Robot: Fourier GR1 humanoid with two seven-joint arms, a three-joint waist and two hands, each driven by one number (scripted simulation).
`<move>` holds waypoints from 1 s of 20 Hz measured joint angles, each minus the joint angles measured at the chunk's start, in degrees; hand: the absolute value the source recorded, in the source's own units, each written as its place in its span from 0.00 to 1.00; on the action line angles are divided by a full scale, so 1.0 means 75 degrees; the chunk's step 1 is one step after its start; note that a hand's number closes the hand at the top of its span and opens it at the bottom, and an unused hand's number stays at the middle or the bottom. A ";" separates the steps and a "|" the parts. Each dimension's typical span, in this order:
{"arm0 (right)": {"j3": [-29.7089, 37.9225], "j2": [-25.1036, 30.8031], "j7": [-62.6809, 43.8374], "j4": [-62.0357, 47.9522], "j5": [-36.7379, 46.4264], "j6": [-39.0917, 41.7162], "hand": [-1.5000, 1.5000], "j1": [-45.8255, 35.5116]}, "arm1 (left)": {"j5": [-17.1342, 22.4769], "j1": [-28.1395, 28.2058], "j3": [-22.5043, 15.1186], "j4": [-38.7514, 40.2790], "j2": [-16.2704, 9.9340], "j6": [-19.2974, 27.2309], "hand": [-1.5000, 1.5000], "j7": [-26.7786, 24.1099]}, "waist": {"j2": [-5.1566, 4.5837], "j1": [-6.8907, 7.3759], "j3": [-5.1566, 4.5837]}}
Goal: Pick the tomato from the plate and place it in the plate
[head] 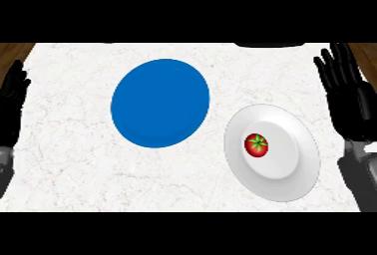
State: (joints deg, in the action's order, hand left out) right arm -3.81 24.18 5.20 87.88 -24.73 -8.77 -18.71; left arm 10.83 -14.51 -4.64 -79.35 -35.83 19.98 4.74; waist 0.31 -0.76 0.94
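Note:
A red tomato [256,145] with a green stem star lies on a white plate [294,172], left of the plate's middle, at the counter's right. A blue plate [160,102] with nothing on it sits to the left of it, nearer the counter's middle. My right hand [349,94] stands open at the right edge, fingers up, to the right of the white plate and apart from it. At the left edge rests my left hand [12,102], open, fingers up, far from both plates.
The white marble counter [74,169] spreads around both plates. Brown wood shows at the top corners beyond the counter's edges. A dark shape [270,44] sits at the counter's far edge, top right.

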 measured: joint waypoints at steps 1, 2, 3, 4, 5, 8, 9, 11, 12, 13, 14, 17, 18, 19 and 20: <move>-0.0014 -0.0109 -0.0179 0.0026 0.0064 -0.0249 0.00 -0.0081 | -0.0045 -0.0012 -0.0063 -0.0009 0.0096 -0.0006 0.50 -0.0004 | -0.0007 0.0018 -0.0025; -0.0007 -0.0234 -0.0337 -0.0068 0.0181 -0.0597 0.00 -0.0192 | -0.0067 -0.0047 -0.0140 -0.0108 0.0142 -0.0046 0.50 0.0050 | -0.0013 0.0049 -0.0051; -0.0023 -0.0415 -0.0508 -0.0225 0.0335 -0.1041 0.00 -0.0345 | -0.0072 -0.0084 -0.0233 -0.0200 0.0202 -0.0102 0.50 0.0079 | -0.0022 0.0093 -0.0070; -0.0025 -0.0607 -0.0702 -0.0383 0.0487 -0.1534 0.00 -0.0495 | -0.0079 -0.0093 -0.0363 -0.0254 0.0316 -0.0157 0.50 0.0054 | -0.0034 0.0127 -0.0088; -0.0023 -0.0808 -0.0879 -0.0566 0.0641 -0.2038 0.00 -0.0626 | -0.0062 -0.0146 -0.0482 -0.0277 0.0435 -0.0234 0.50 0.0035 | -0.0055 0.0140 -0.0106; -0.0655 -0.0323 -0.1206 -0.1225 0.1716 -0.2407 1.00 -0.0611 | -0.0033 -0.0223 -0.0768 -0.0361 0.0678 -0.0421 0.50 -0.0037 | -0.0219 0.0257 -0.0282; -0.0956 -0.0025 -0.1383 -0.1504 0.2179 -0.2429 1.00 -0.0534 | -0.0012 -0.0236 -0.0847 -0.0392 0.0745 -0.0480 0.50 -0.0041 | -0.0249 0.0298 -0.0306; -0.1327 -0.0145 -0.1954 -0.1998 0.2846 -0.3119 0.00 -0.0456 | 0.0067 -0.0210 -0.1024 -0.0400 0.0960 -0.0589 0.50 -0.0034 | -0.0223 0.0315 -0.0274; -0.1453 -0.0452 -0.2182 -0.2185 0.3071 -0.3593 0.00 -0.0429 | 0.0088 -0.0223 -0.1081 -0.0375 0.1045 -0.0620 0.50 -0.0028 | -0.0204 0.0301 -0.0248; -0.1625 -0.0792 -0.2443 -0.2323 0.3311 -0.4047 0.00 -0.0471 | 0.0067 -0.0270 -0.1165 -0.0346 0.1171 -0.0598 0.50 -0.0006 | -0.0180 0.0280 -0.0227; -0.1795 -0.1091 -0.2666 -0.2572 0.3600 -0.4464 0.00 -0.0584 | 0.0046 -0.0273 -0.1243 -0.0312 0.1277 -0.0606 0.50 -0.0038 | -0.0163 0.0287 -0.0209; -0.2510 -0.1658 -0.3512 -0.3067 0.4649 -0.5386 0.00 -0.0700 | -0.0005 -0.0253 -0.1319 -0.0191 0.1458 -0.0618 0.50 -0.0082 | -0.0094 0.0218 -0.0178; -0.2738 -0.1731 -0.3801 -0.3208 0.5030 -0.5561 0.00 -0.0708 | -0.0038 -0.0183 -0.1369 -0.0192 0.1524 -0.0603 0.50 -0.0109 | -0.0073 0.0196 -0.0173; -0.2952 -0.1783 -0.4134 -0.3309 0.5442 -0.5694 0.00 -0.0754 | -0.0022 -0.0112 -0.1351 -0.0163 0.1539 -0.0638 0.50 -0.0178 | -0.0053 0.0172 -0.0170; -0.3126 -0.1799 -0.4521 -0.3383 0.5862 -0.5770 0.00 -0.0862 | -0.0025 -0.0076 -0.1336 -0.0124 0.1552 -0.0640 0.50 -0.0189 | -0.0033 0.0141 -0.0170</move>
State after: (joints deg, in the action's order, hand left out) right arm -27.25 10.68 -28.70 62.51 19.24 -52.04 -25.18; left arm 10.64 -15.08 -14.66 -80.28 -24.19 15.18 3.32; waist 0.06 0.30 -0.34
